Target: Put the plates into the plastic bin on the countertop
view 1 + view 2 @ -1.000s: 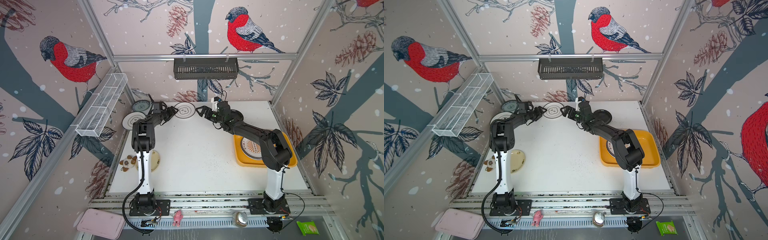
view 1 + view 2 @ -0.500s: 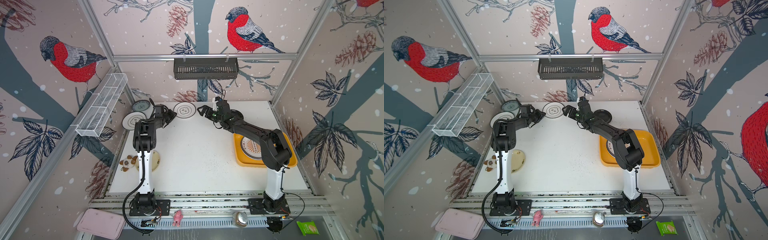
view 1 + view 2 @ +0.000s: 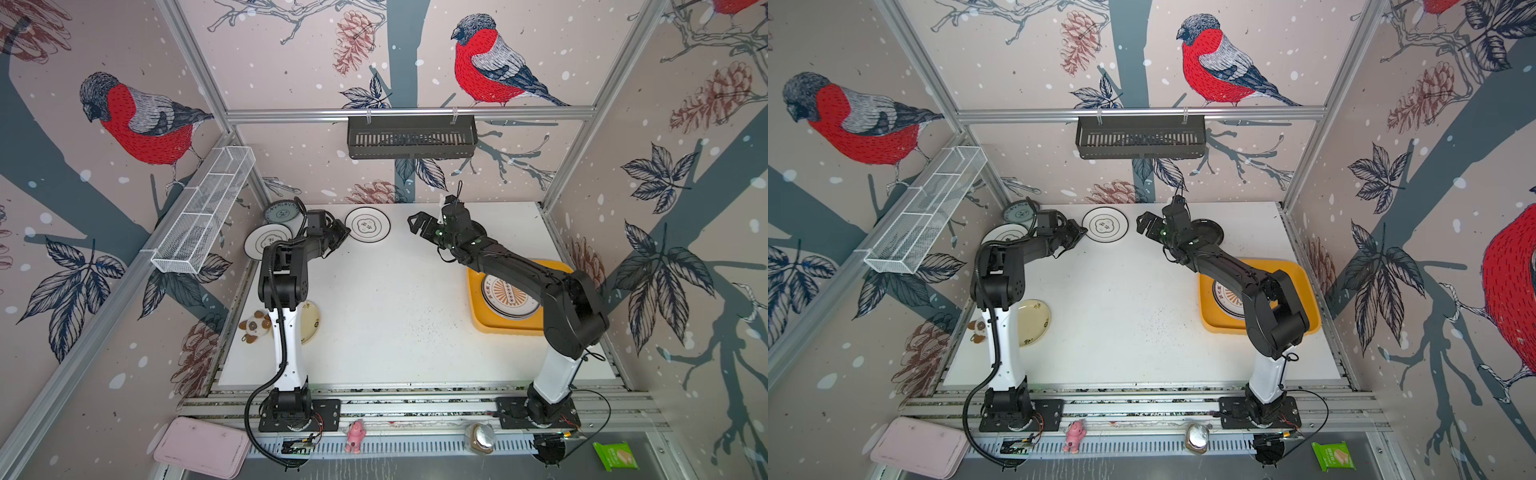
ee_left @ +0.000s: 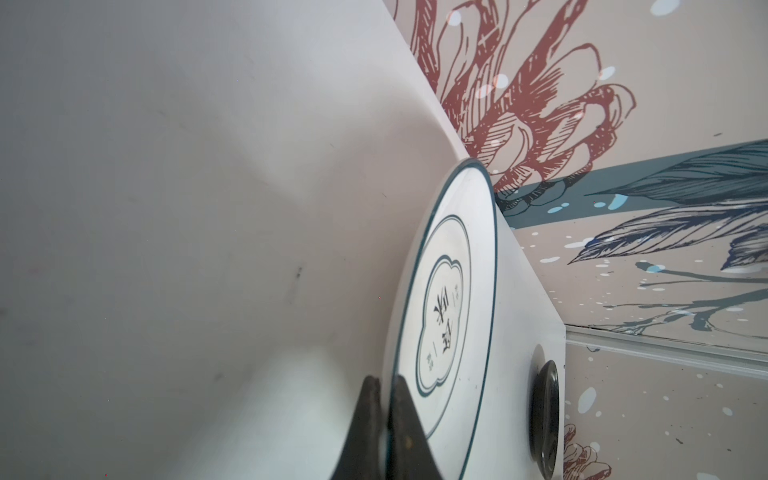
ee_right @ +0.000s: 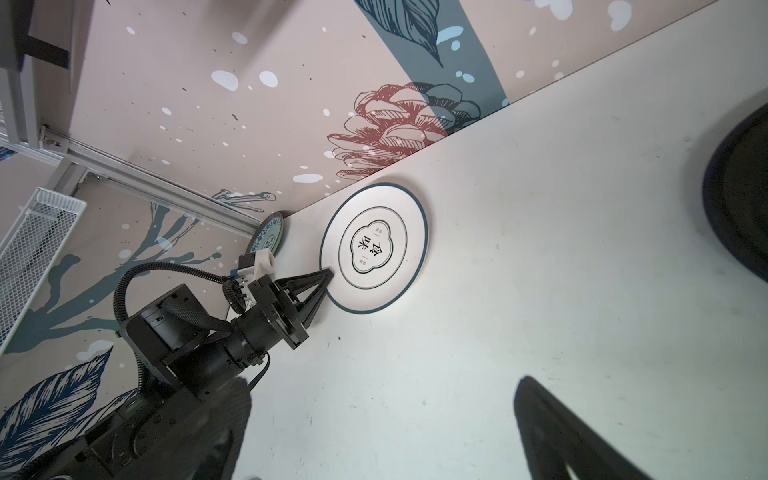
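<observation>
On the white countertop (image 3: 395, 324), by the back wall, the left gripper (image 4: 384, 415) is pinched on the rim of the flower-outline plate (image 4: 444, 316), a grip seen closest in the left wrist view. The right gripper (image 3: 417, 226) hangs spread wide near that plate. Only the top views show the yellow bin (image 3: 505, 326), well apart at the right edge, holding a sunburst plate (image 3: 505, 293).

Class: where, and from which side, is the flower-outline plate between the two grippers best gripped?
Pinch the rim where the left gripper sits, coming in low from that side: the flower-outline plate lies flat, so only its thin rim offers purchase.
</observation>
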{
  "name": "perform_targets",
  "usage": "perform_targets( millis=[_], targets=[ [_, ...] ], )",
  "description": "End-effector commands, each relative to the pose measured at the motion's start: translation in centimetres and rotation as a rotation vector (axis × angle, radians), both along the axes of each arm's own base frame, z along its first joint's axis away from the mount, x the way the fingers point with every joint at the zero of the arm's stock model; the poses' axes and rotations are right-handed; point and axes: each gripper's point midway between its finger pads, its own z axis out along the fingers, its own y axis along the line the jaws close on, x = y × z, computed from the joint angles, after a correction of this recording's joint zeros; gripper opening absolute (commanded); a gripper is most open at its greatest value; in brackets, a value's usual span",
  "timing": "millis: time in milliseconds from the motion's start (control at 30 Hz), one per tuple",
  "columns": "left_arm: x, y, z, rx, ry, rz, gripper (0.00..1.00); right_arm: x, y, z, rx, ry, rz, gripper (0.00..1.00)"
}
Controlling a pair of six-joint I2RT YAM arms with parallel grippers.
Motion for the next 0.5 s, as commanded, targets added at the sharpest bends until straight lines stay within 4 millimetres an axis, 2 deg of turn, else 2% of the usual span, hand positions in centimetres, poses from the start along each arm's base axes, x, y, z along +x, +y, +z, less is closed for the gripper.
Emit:
perform_targets(
  millis=[0,233,467],
  targets=[
    [-0.6,-0.4,3.7,-0.002,-0.083,-0.03,0.0,-0.8,-2.0,0.9,-0.014,-0.013,-0.094,1.0],
    [-4.2,-0.7,8.4,0.04,-0.131,-0.024,0.0,-4.4,-3.8,0.7,-0.005,-0.011,-0.11,1.0],
    [-7.4,-4.0,12.1,0.062,-0.155,-0.099,0.0,-7.6,-5.6,1.0,0.004,-0.039,-0.128,1.0]
  ],
)
